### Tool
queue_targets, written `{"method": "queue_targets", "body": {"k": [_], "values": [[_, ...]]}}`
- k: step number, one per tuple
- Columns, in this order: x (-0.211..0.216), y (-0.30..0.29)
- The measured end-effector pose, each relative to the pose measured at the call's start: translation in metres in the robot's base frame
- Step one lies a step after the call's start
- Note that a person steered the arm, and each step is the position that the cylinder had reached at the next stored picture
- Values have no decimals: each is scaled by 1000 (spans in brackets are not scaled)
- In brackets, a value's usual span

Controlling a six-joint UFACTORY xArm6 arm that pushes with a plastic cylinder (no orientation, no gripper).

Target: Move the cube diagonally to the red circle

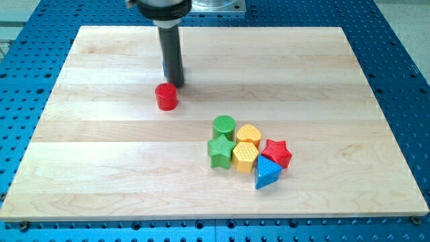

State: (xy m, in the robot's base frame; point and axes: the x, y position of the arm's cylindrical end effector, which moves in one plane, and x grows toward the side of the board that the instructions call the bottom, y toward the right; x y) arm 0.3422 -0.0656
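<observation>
A red round block stands alone on the wooden board, left of the middle. My tip is just above it in the view, slightly to its right, close to it or touching its far side. A cluster of blocks lies lower right of the middle: a green round block, a yellow rounded block, a green star, a yellow hexagon, a red star and a blue triangle. I see a blue cube mostly hidden behind my tip.
The board lies on a blue perforated table. The arm's mount shows at the view's top middle. The cluster blocks touch one another.
</observation>
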Motion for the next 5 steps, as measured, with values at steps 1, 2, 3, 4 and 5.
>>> {"method": "queue_targets", "body": {"k": [1, 2, 3, 4, 5], "values": [[-45, -28], [-43, 22], [-77, 50], [-87, 40], [-71, -21]]}}
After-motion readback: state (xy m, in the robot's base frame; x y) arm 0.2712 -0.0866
